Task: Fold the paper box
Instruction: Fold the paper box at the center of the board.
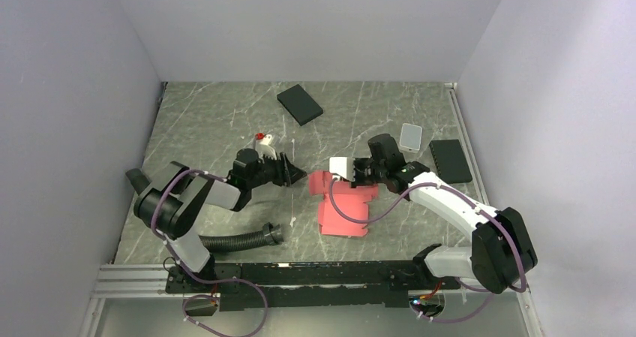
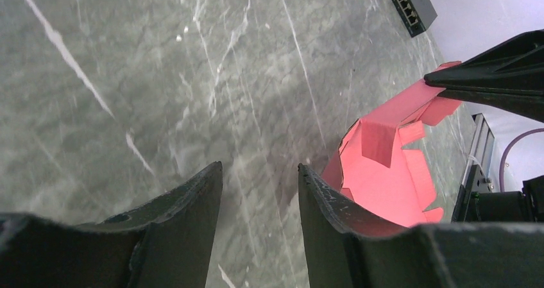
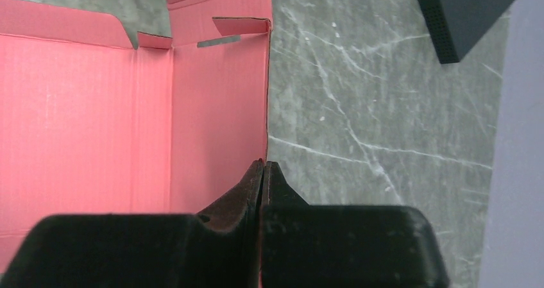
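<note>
The paper box (image 1: pixel 343 211) is a pinkish-red cardboard sheet, partly folded, lying mid-table with one side panel raised. My right gripper (image 1: pixel 358 178) is shut on the edge of that raised panel; the right wrist view shows the fingers (image 3: pixel 264 167) pinching the panel's rim, with the pink inside of the box (image 3: pixel 96 108) spread to their left. My left gripper (image 1: pixel 301 174) stands open just left of the box and touches nothing. In the left wrist view only marble shows between its fingertips (image 2: pixel 260 172). The box (image 2: pixel 385 179) lies to their right, one flap under the right arm's black finger (image 2: pixel 494 76).
A black flat box (image 1: pixel 300 104) lies at the back. A second black device (image 1: pixel 450 160) and a small white case (image 1: pixel 410 136) sit at the right. A tiny red-and-white part of the left arm is behind the left gripper. A black ribbed hose (image 1: pixel 240 239) lies near the left base.
</note>
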`<move>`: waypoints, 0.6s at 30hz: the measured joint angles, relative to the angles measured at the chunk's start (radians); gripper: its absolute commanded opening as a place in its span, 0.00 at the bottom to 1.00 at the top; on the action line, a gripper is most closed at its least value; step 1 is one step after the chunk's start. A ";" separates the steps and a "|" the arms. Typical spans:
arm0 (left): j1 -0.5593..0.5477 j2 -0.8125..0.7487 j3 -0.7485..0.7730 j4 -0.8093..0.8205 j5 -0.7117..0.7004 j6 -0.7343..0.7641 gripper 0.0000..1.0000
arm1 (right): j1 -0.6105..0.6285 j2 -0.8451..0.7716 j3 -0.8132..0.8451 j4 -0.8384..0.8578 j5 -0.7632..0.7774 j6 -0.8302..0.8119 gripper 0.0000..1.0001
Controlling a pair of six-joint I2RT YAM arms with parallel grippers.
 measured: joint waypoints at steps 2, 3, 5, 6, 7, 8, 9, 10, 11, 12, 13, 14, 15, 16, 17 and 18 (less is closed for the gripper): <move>0.003 0.018 0.031 0.000 0.004 0.006 0.52 | 0.001 0.000 -0.001 0.027 0.017 -0.002 0.00; 0.005 0.027 0.044 0.000 0.005 0.009 0.52 | 0.002 0.000 -0.002 0.044 0.026 -0.004 0.00; 0.014 0.043 0.061 0.001 0.005 0.015 0.52 | 0.009 0.000 -0.016 0.096 0.052 -0.022 0.00; 0.023 0.050 0.064 0.003 0.004 0.015 0.52 | 0.014 0.001 -0.027 0.123 0.064 -0.032 0.00; 0.032 0.055 0.064 0.003 0.001 0.015 0.52 | 0.020 0.002 -0.040 0.147 0.080 -0.043 0.00; 0.044 0.060 0.064 0.003 -0.002 0.014 0.52 | 0.025 0.006 -0.054 0.172 0.092 -0.054 0.00; 0.058 0.064 0.064 0.006 -0.004 0.012 0.52 | 0.029 0.010 -0.062 0.188 0.105 -0.062 0.00; 0.070 0.068 0.064 0.007 -0.005 0.010 0.53 | 0.034 0.017 -0.071 0.214 0.115 -0.070 0.00; 0.087 0.070 0.064 0.008 -0.007 0.005 0.52 | 0.038 0.023 -0.080 0.241 0.130 -0.078 0.00; 0.099 0.070 0.064 0.009 -0.009 -0.002 0.53 | 0.042 0.027 -0.088 0.263 0.137 -0.083 0.00; 0.113 0.070 0.064 0.015 -0.012 -0.006 0.53 | 0.050 0.028 -0.101 0.295 0.150 -0.089 0.00; 0.125 0.070 0.064 0.019 -0.015 -0.008 0.53 | 0.055 0.028 -0.117 0.326 0.161 -0.093 0.00; 0.134 0.070 0.064 0.020 -0.019 -0.011 0.53 | 0.061 0.028 -0.130 0.352 0.168 -0.097 0.00; 0.140 0.070 0.065 0.019 -0.022 -0.012 0.53 | 0.069 0.028 -0.151 0.392 0.182 -0.100 0.00; 0.142 0.070 0.066 0.014 -0.022 -0.012 0.53 | 0.079 0.028 -0.175 0.429 0.190 -0.103 0.00; 0.143 0.070 0.068 0.012 -0.022 -0.013 0.53 | 0.086 0.028 -0.196 0.457 0.197 -0.107 0.00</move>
